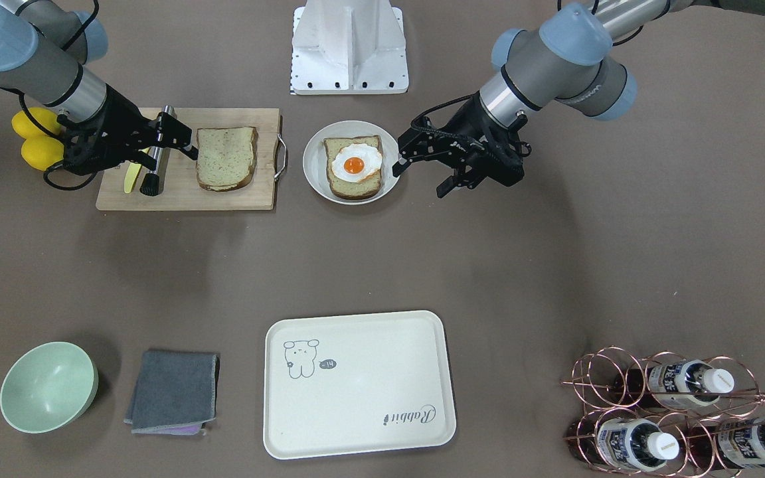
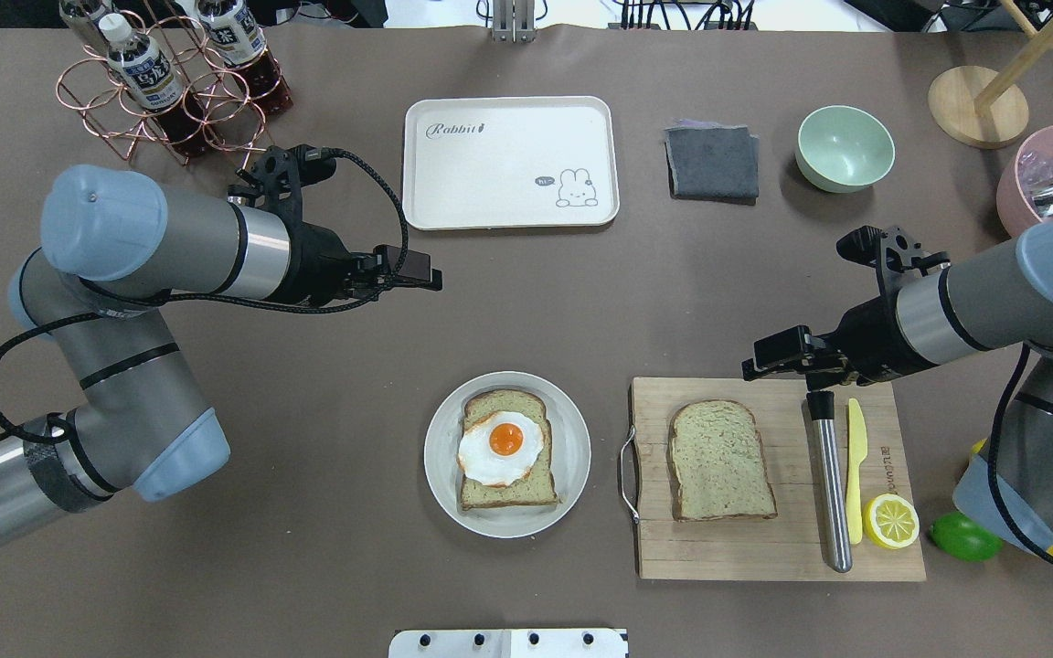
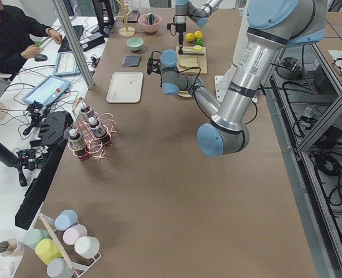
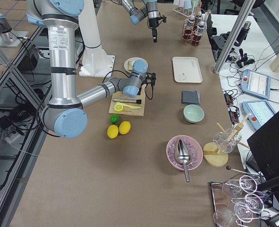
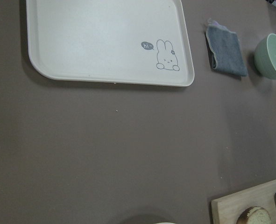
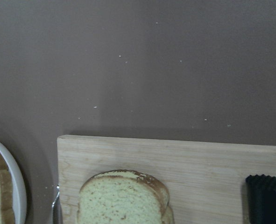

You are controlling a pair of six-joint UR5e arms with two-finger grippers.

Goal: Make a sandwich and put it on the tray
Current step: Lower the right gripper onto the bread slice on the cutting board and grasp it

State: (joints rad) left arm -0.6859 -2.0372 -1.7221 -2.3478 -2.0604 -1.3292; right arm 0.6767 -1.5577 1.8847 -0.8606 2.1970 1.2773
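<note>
One bread slice with a fried egg [image 1: 354, 165] on it lies on a round white plate [image 1: 313, 174]; it also shows in the overhead view [image 2: 502, 448]. A second bare bread slice [image 1: 226, 158] [image 2: 721, 460] [image 6: 123, 198] lies on the wooden cutting board [image 2: 764, 557]. The cream tray [image 1: 359, 384] [image 2: 508, 160] [image 5: 105, 42] stands empty at the table's far side. My left gripper [image 1: 420, 179] [image 2: 433, 275] is open and empty, raised beside the plate. My right gripper [image 1: 182, 137] [image 2: 755, 363] is open and empty, above the board's far edge near the bare slice.
On the board lie a steel tool [image 2: 829, 480], a yellow knife [image 2: 855, 466] and a lemon half [image 2: 890, 521]. A lime [image 2: 963, 536] sits beside it. A grey cloth [image 2: 712, 162], a green bowl [image 2: 845, 148] and a copper bottle rack [image 2: 170, 82] stand along the far side.
</note>
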